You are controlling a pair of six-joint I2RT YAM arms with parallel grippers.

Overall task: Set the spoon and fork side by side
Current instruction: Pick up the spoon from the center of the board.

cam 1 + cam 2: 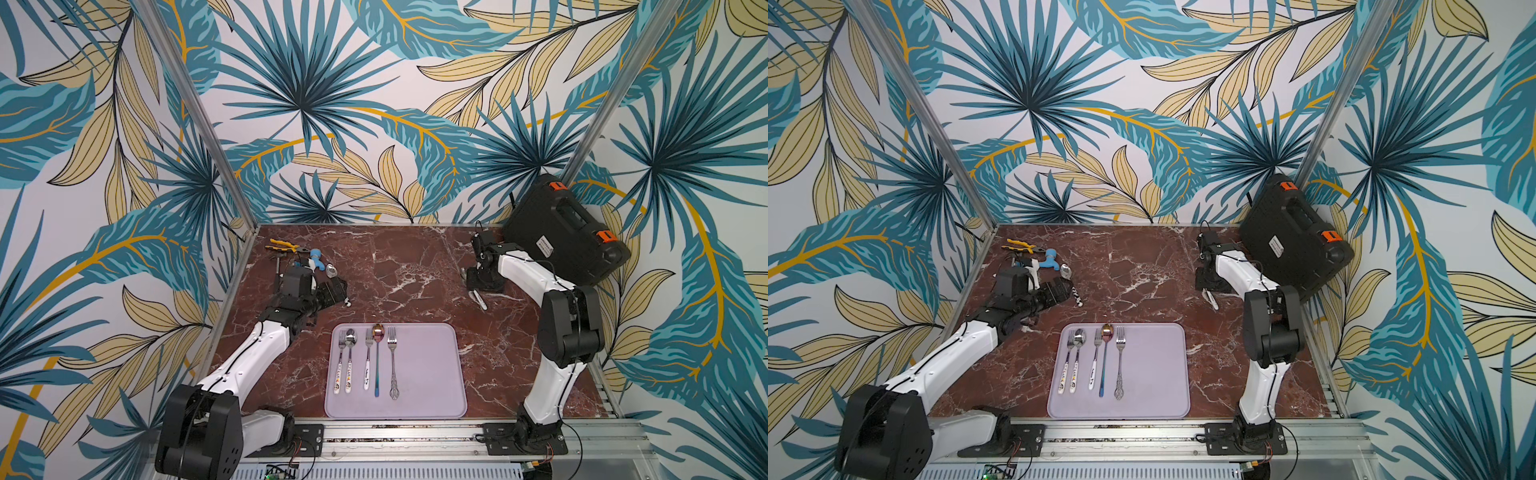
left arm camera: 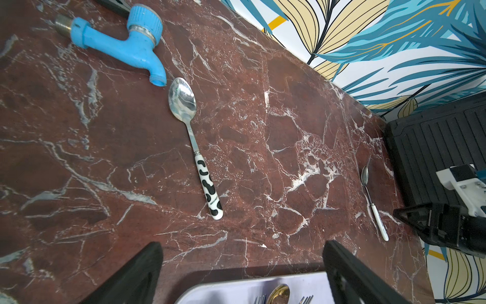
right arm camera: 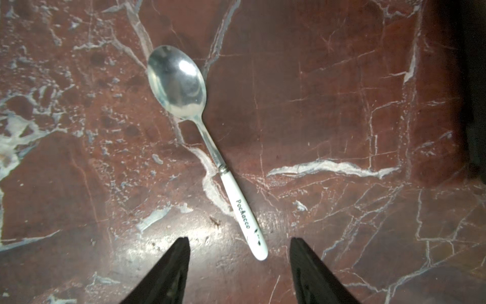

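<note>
The white-handled spoon, flat on the marble table far right just ahead of the right gripper's parted, empty jaws, looks light, stiff and slick, so pinch its handle crosswise; the left gripper gapes wide.

On worktop: blue tap ahead of left pincer, yellow pliers farther beyond. Black case near right pincer.

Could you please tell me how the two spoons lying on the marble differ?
The spotted spoon has black blotches on its handle; the lettered spoon has a white handle with script. The spotted spoon lies beside the blue tap, the lettered spoon near the black case. Both lie flat, with metal bowls.
</note>
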